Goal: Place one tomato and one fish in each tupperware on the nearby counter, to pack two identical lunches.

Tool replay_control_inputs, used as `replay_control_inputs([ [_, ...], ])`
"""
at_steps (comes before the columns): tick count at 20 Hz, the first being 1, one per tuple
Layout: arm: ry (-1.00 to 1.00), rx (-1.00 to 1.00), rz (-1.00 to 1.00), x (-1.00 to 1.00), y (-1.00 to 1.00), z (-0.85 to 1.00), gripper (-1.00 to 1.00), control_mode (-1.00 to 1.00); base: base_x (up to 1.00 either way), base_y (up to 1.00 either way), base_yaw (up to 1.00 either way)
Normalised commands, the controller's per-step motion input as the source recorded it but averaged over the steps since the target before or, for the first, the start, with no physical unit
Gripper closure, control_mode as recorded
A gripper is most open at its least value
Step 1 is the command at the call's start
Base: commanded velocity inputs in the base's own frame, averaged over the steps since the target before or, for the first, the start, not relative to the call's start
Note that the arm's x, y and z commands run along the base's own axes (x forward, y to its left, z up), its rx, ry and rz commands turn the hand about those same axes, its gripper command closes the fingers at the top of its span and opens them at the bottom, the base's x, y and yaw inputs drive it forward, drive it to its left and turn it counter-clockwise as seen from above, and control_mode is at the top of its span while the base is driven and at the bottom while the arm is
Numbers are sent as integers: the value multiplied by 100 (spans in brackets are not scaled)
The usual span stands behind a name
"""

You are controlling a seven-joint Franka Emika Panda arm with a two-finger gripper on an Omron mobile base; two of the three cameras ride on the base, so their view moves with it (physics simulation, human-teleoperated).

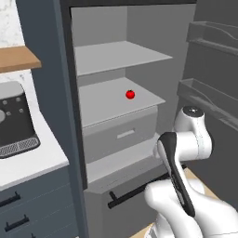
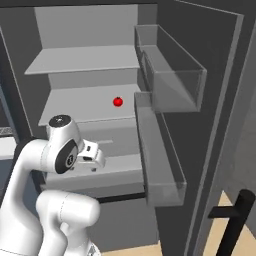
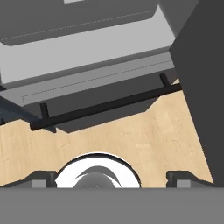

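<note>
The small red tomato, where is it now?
The small glossy red tomato sits alone on the middle grey shelf of the open fridge, towards its right side, above the grey drawer.

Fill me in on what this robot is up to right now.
The white arm faces an open grey fridge with its door swung wide. A small glossy red tomato sits alone on the middle shelf. The gripper points down toward the wooden floor and the bottom drawer's black handle, fingers spread, holding nothing.
</note>
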Motion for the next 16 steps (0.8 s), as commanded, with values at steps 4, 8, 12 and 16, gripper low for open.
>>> replay_control_inputs([
  [4,0,0,0,0,0,0,-100,100,52,3,0],
  [8,0,0,0,0,0,0,-100,100,56,0,1],
  [12,0,0,0,0,0,0,-100,100,65,0,4],
  [16,0,0,0,0,0,0,-100,100,52,0,4],
])
